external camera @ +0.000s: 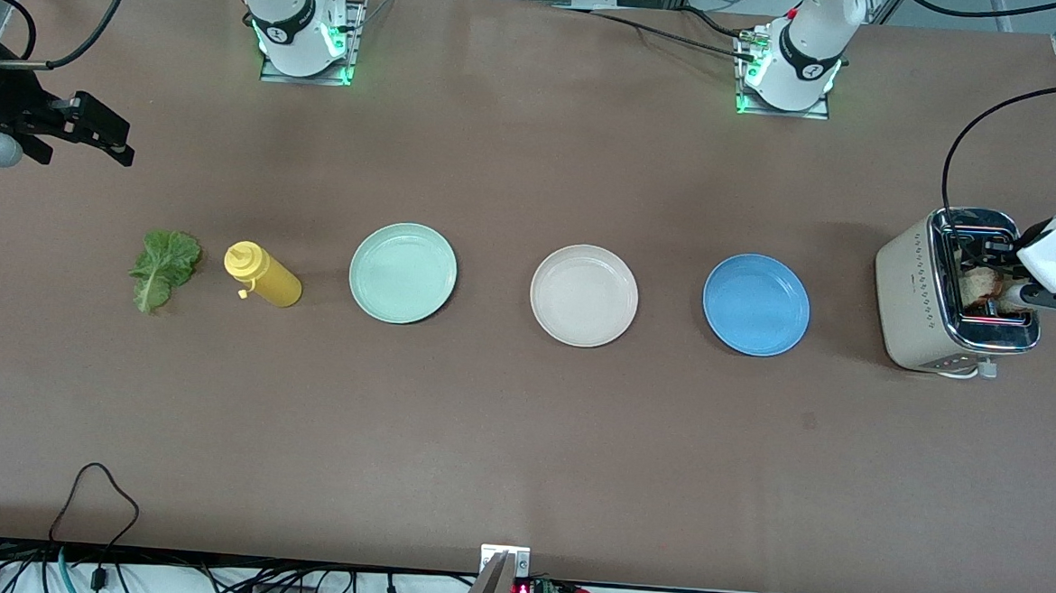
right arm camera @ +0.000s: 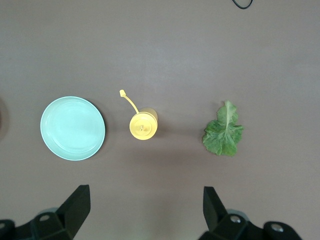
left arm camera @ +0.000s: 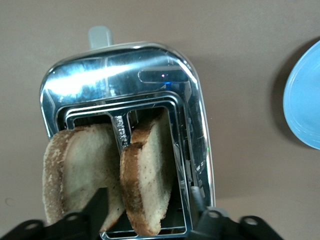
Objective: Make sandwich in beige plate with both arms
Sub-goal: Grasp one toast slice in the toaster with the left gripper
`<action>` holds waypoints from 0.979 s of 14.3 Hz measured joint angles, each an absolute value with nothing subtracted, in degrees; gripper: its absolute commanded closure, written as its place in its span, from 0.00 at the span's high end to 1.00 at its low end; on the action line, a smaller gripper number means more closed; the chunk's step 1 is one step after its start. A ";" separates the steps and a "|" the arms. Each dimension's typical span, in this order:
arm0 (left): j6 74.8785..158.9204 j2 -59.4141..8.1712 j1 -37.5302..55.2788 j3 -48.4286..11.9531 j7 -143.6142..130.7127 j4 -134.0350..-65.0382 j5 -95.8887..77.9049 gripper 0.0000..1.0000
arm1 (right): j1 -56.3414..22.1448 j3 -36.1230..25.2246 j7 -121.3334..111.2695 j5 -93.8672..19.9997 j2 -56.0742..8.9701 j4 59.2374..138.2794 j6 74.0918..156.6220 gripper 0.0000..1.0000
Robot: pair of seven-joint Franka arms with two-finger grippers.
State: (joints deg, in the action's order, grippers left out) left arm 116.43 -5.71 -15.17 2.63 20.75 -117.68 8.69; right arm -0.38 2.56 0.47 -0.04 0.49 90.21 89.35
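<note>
The beige plate [external camera: 583,295] sits bare in the middle of a row of three plates and serves as the reference here. Beside it toward the left arm's end of the table lies the blue plate [external camera: 756,305], and further that way stands the toaster [external camera: 956,294], a beige box with a chrome top [left arm camera: 125,80]. Two slices of bread stand in its slots: one slice [left arm camera: 80,172] leaning outward and a second slice [left arm camera: 147,177] with a dark crust in the neighbouring slot. The left gripper [external camera: 1030,296] hangs over the toaster, its black fingers [left arm camera: 95,210] spread wide to either side of the second slice without clearly touching it. Beside the beige plate toward the right arm's end lies the pale green plate [external camera: 403,273], then a yellow squeeze bottle [external camera: 262,274] standing upright with its cap tethered, and after that the lettuce leaf [external camera: 164,267] flat on the brown table [external camera: 520,441]. The right gripper [external camera: 94,134] waits in the air over the table's edge at the right arm's end, well apart from the beige plate, its fingers [right arm camera: 75,207] held wide apart with nothing between them.
</note>
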 measured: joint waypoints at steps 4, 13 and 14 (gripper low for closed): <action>116.47 -5.77 -15.87 2.63 20.75 -118.58 8.69 0.16 | -0.38 2.42 0.47 -0.04 0.49 90.21 89.34 1.00; 115.97 -5.42 -16.39 2.22 20.76 -117.72 8.69 0.01 | -0.38 2.41 0.47 -0.04 0.49 90.21 89.34 1.00; 113.97 -5.14 -16.39 1.76 20.78 -116.42 8.69 0.01 | -0.38 2.41 0.47 -0.04 0.49 90.21 89.33 1.00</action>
State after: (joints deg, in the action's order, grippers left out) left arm 113.97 -5.14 -16.39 1.76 20.78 -116.42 8.69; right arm -0.38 2.41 0.47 -0.04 0.49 90.21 89.33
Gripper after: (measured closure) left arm 0.938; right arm 0.000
